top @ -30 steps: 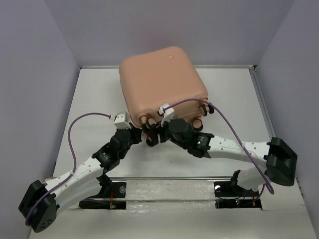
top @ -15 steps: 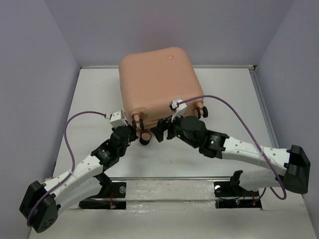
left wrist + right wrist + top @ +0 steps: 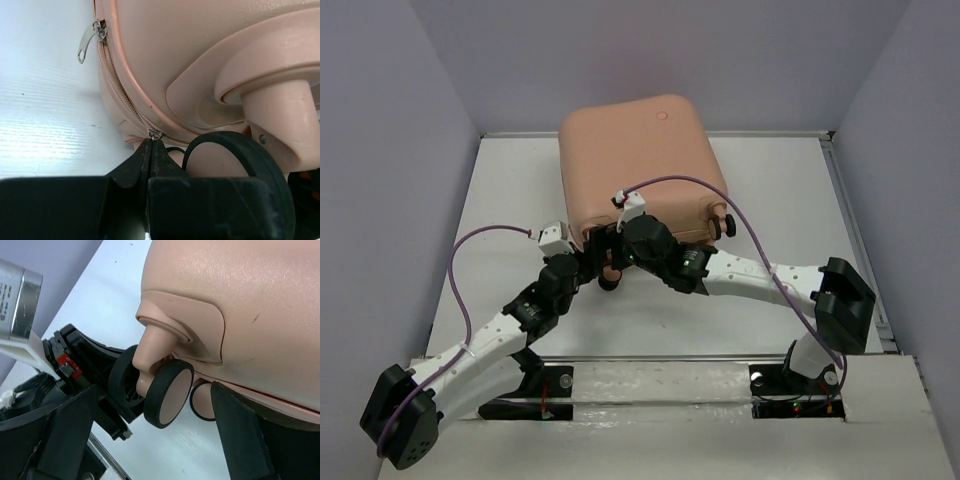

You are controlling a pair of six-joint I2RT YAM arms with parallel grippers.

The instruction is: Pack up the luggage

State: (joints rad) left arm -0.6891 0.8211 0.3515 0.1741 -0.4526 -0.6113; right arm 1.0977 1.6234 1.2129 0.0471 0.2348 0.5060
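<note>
Luggage lies flat on the worktop, lid shut. It sits at the far middle, with its far edge up by the back wall and its wheeled end facing the arms. Both grippers are at its near-left corner.

Left gripper is closed, fingers pinched tight together with their tips right at the zipper pull on the seam along the case's side. The tab itself is hidden between the fingers, so it looks gripped. A second zipper tab hangs loose farther along the same seam. A black wheel sits just right of the fingers, under its pink post.

Right gripper is wide open and holds nothing. One finger is left of the corner wheels and the other is right of them, under the shell. The nearest wheel stands between the fingers, touching neither that I can see.

From the top view, the right gripper comes in from the right, just beside the left gripper, both at the case's near edge. Another wheel shows at the near-right corner, apart from both grippers.
</note>
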